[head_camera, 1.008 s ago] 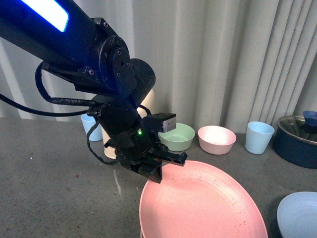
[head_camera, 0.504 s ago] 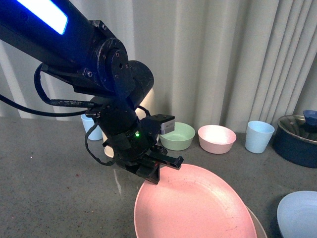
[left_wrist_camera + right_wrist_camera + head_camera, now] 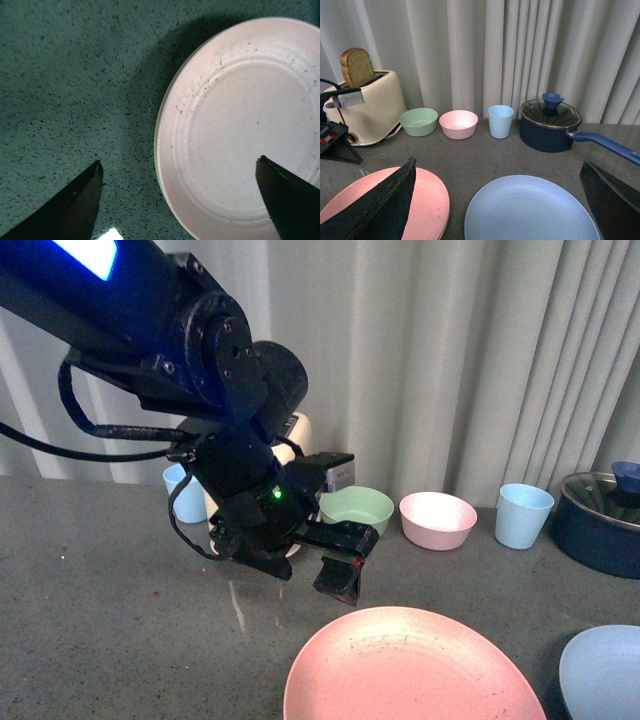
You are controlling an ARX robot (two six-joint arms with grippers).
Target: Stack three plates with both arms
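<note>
Pink plate (image 3: 410, 668) lies flat on the table (image 3: 110, 590), lower centre of the front view. In the right wrist view a pale rim shows just under its edge, which we take for the cream plate (image 3: 444, 226); on that reading, two of three are stacked. Blue plate (image 3: 606, 672) sits alone in the lower right corner, apart from that pair, not yet added. Left gripper (image 3: 352, 562) hangs just above the pink plate's upper-left rim, fingers spread, holding nothing. Right gripper (image 3: 497, 162) is likewise spread wide and empty, with the blue plate beneath it. Remaining, in our judgement: blue plate onto the pink.
</note>
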